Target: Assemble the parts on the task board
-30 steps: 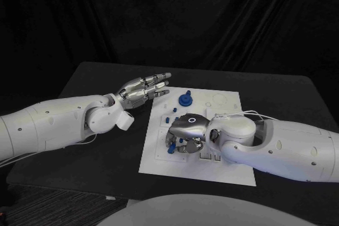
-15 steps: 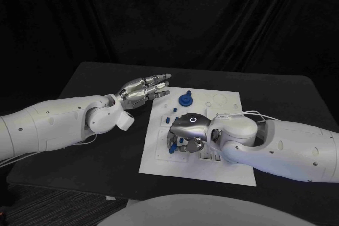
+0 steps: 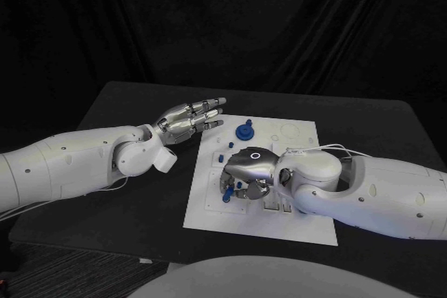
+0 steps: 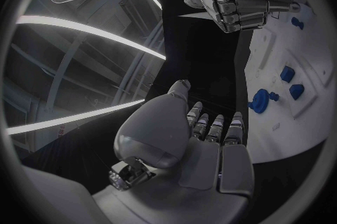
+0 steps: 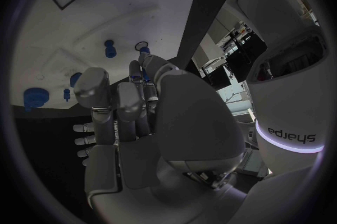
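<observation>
The white task board [image 3: 298,214] lies in the middle of the black table. My right hand [image 3: 248,174] hovers low over its left-middle part, fingers curled down. A sliver of a small blue part [image 5: 145,73] shows between its thumb and a finger, so it seems pinched; the same part [image 3: 227,196] peeks out under the fingers in the head view. A round blue part [image 3: 245,130] stands at the board's far side. My left hand [image 3: 192,119] floats beside the board's far left corner, fingers straight and apart, holding nothing.
Other small blue parts [image 5: 109,48] and a bigger blue piece [image 5: 33,97] stand on the board beyond the right hand's fingers. The left wrist view shows the board [image 4: 281,50], the round blue part [image 4: 261,99] and the right hand [image 4: 238,2].
My right hand has shifted very slightly over the board with its fingers still curled. The left arm has not moved.
</observation>
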Controlling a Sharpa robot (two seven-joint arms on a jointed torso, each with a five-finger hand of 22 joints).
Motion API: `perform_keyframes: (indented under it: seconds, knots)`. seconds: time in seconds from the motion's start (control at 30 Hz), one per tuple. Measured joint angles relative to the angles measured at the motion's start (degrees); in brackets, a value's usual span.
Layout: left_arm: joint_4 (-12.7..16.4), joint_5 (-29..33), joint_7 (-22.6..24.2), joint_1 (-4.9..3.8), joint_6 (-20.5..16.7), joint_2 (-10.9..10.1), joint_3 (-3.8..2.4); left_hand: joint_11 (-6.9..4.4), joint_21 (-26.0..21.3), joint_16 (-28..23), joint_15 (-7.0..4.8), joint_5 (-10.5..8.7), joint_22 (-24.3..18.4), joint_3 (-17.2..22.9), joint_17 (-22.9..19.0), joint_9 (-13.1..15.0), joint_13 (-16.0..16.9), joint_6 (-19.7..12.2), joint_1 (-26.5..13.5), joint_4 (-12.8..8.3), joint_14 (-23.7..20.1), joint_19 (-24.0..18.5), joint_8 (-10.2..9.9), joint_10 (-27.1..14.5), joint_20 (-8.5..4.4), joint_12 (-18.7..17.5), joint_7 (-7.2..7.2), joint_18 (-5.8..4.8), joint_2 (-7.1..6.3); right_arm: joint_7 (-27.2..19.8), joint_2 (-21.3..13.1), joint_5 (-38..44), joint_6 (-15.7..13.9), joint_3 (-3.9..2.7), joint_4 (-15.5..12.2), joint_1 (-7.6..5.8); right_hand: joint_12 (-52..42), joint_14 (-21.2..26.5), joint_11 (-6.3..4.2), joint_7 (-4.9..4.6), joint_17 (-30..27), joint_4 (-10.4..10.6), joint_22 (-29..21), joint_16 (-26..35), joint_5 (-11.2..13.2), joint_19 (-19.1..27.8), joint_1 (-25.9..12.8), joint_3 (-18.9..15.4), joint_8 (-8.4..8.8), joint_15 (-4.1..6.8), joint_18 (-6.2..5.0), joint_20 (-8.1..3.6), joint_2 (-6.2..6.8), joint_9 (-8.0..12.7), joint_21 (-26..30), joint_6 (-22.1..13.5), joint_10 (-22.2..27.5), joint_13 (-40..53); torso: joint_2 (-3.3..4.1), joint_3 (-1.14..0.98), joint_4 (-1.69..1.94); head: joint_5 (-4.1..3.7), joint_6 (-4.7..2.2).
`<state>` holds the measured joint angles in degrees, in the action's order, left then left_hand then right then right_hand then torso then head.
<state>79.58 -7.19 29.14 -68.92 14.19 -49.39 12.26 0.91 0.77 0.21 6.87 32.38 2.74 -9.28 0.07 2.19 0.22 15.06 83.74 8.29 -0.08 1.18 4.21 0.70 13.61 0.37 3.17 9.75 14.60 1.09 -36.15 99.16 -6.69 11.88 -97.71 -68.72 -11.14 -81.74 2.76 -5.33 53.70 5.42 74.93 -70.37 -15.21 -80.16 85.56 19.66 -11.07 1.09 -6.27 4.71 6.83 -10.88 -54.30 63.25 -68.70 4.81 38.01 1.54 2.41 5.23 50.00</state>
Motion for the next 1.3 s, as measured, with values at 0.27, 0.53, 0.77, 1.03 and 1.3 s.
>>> perform_keyframes:
  seconds: [0.27, 0.53, 0.77, 1.03, 1.3]
  knots:
    - [-0.2, 0.0, -0.1, 0.24, 0.2, 0.1, 0.00, 0.00, 0.0, 0.0, 0.00, 0.00, 0.0, 0.0, 0.0, 0.0, 0.0, 0.0, 0.0, 0.0, 0.0, 0.0, 0.0, 0.0, 0.00, 0.0, 0.00, 0.00, 0.00, 0.3, 0.6, 3.0, 1.1, 0.01, -0.3, -0.08, 0.0, 0.0, 0.00, -0.01, -0.3, -0.2, 0.0, 0.0, -0.4, 0.0, -0.1, -0.2, 0.00, 0.00, 0.01, 0.00, -0.06, 0.0, 0.0, 0.0, 0.0, -0.1, 0.08, -0.01, -0.01, -0.04, 0.00]
    - [-0.2, 0.0, -0.2, 0.38, 0.4, 0.1, 0.00, 0.00, 0.0, 0.0, 0.00, 0.00, 0.0, 0.0, 0.0, 0.0, 0.0, 0.0, 0.0, 0.0, 0.0, 0.0, 0.0, 0.0, 0.00, 0.0, 0.00, 0.00, 0.00, 0.3, 0.9, 9.0, 1.3, 0.01, -0.4, -0.10, 0.0, 0.0, 0.00, -0.02, 0.0, -0.3, 0.0, 0.0, -1.0, 0.0, -0.1, -0.3, 0.00, 0.00, 0.00, 0.00, -0.06, 0.0, 0.0, 0.0, 0.0, -0.1, 0.08, -0.04, -0.01, 0.15, 0.00]
    - [-0.2, 0.0, -0.2, 0.43, 0.4, 0.1, -0.01, 0.00, 0.0, 0.0, 0.00, 0.00, 0.0, 0.0, 0.0, 0.0, 0.0, 0.0, 0.0, 0.0, 0.0, 0.0, 0.0, 0.0, 0.00, 0.0, 0.00, 0.00, 0.00, 0.2, 1.1, 13.8, 1.1, 0.01, -0.6, -0.10, 0.3, 0.0, 0.22, -0.31, -0.3, -0.3, 0.0, 0.0, -1.0, 0.0, -0.4, -0.3, -0.07, 0.00, 0.00, 0.00, 0.26, 0.0, 0.0, -0.3, 0.2, -0.2, 0.08, -0.05, -0.03, 0.23, 0.00]
    - [-0.3, 0.0, -0.3, 0.50, 0.5, 0.2, -0.01, 0.00, 0.0, 0.0, 0.00, 0.00, 0.0, 0.0, 0.0, 0.0, 0.0, 0.0, 0.0, 0.0, 0.0, 0.0, 0.0, 0.0, 0.00, 0.0, 0.00, 0.00, 0.00, 0.0, 1.2, 17.5, 0.8, 0.01, -0.9, -0.10, 0.3, 0.2, 0.22, -0.32, -0.3, -0.3, 0.0, 0.0, -1.2, 0.0, -0.4, -0.3, -0.07, 0.16, 0.00, 0.00, 0.27, 0.0, 0.0, -0.3, 0.2, -0.3, 0.08, -0.04, -0.04, 0.26, 0.00]
    - [-0.3, 0.0, -0.4, 0.53, 0.6, 0.2, -0.01, 0.00, 0.0, 0.0, 0.00, 0.00, 0.0, 0.0, 0.0, 0.0, 0.0, 0.0, 0.0, 0.0, 0.0, 0.0, 0.0, 0.0, 0.00, 0.0, 0.00, 0.00, 0.00, -0.4, 1.2, 19.0, 1.0, 0.01, -1.3, -0.10, 0.3, 0.2, 0.22, -0.43, -0.5, -0.4, 0.0, 0.2, -1.2, 0.0, -0.4, -0.4, -0.07, 0.24, 0.00, 0.00, 0.28, 0.0, 0.0, -0.4, 0.2, -0.3, 0.06, -0.04, -0.04, 0.34, 0.00]
